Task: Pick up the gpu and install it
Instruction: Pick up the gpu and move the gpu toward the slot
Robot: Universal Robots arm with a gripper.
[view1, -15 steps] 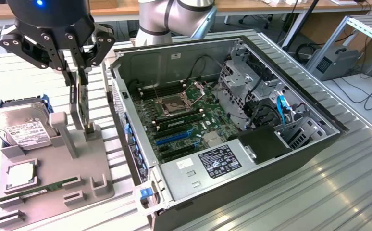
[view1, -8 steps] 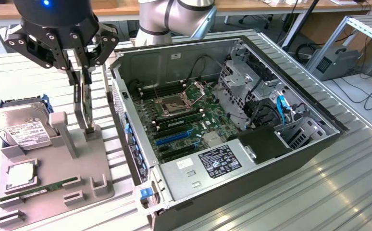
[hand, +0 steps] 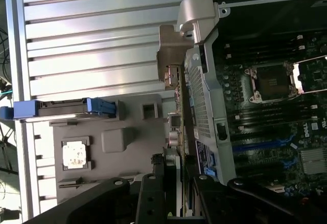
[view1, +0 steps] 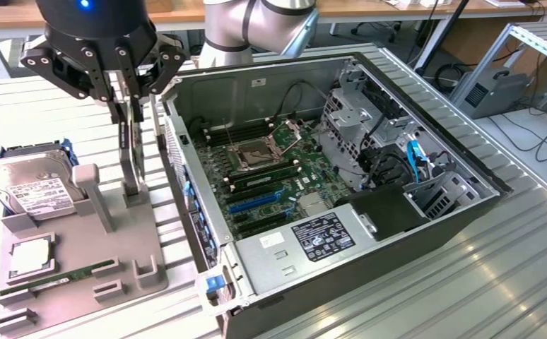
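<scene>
Over on the gray tray [view1: 75, 282], right beside the open PC case [view1: 254, 81], the gpu [view1: 130, 152] stands on edge in its slot, and the pincer [view1: 128, 106] looks clenched on its top edge. Grip's narrow, so I'd worry the card pivots, snags the slot or clips the case wall. The hard drive [view1: 28, 187] and power supply [view1: 292, 244] labels are too small to read.

Black pincer [view1: 130, 106], blue light [view1: 85, 5]; silver-grey arm [view1: 247, 28].
</scene>
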